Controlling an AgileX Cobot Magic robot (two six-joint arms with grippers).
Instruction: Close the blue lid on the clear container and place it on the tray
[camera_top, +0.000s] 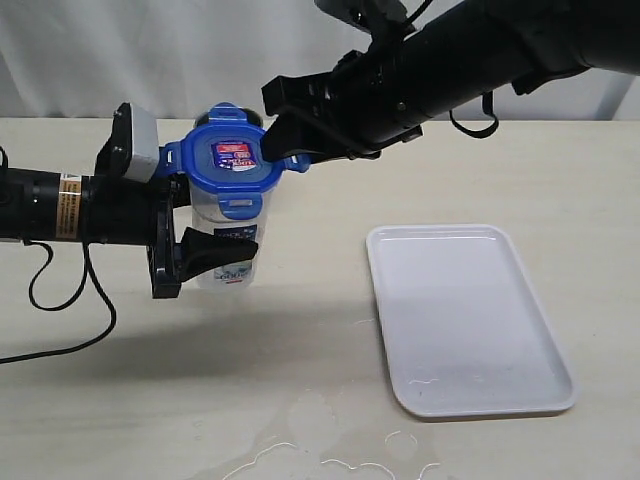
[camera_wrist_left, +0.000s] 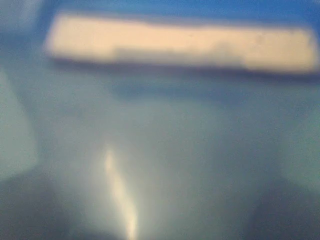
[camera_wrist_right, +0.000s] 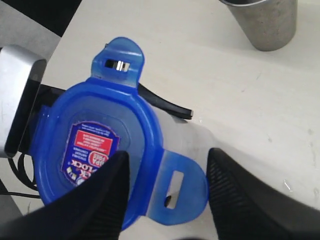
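The clear container (camera_top: 226, 214) is held upright above the table, and my left gripper (camera_top: 224, 246) is shut on its lower half, over the printed label. The blue lid (camera_top: 233, 160) sits on top of it with its flaps sticking outward. My right gripper (camera_top: 283, 140) is open at the lid's right side. In the right wrist view its fingers (camera_wrist_right: 102, 200) straddle one flap (camera_wrist_right: 180, 185) of the lid (camera_wrist_right: 90, 145), one finger over the lid top and the other outside the flap. The white tray (camera_top: 470, 400) lies empty on the table to the right. The left wrist view is a blue blur.
A steel cup (camera_wrist_right: 265, 22) stands on the table beyond the container. Wet patches (camera_top: 320, 445) mark the table near the front edge. The left arm's cable (camera_top: 60, 300) loops on the table at the left.
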